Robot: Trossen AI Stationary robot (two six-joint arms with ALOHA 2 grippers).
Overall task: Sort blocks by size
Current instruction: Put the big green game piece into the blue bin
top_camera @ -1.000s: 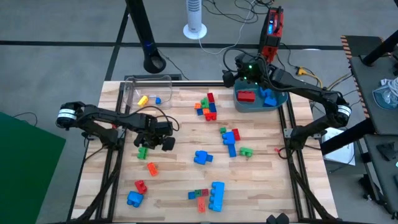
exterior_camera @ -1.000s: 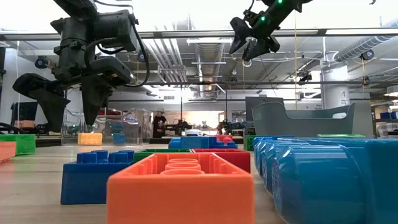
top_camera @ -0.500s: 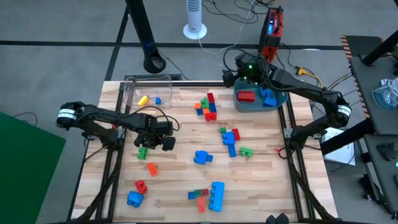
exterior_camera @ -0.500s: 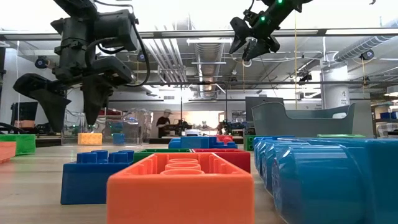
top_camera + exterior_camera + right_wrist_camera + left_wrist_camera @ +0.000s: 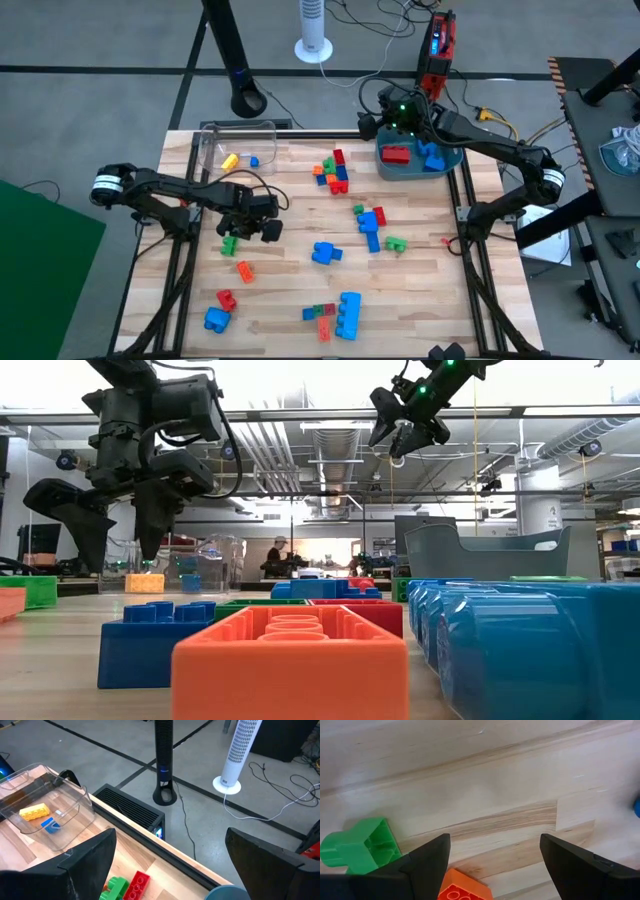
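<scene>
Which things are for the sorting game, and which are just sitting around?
For sorting: the blocks scattered on the table, the clear box, the teal tub.

Just around: white tower fan, black stand, floor cables.

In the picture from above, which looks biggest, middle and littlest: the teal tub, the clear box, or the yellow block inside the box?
1. Teal tub, biggest, only a little larger than the box.
2. Clear box.
3. Yellow block, clearly the littlest.

The left arm partly hides a green block (image 5: pixel 229 244) beneath it.
</scene>
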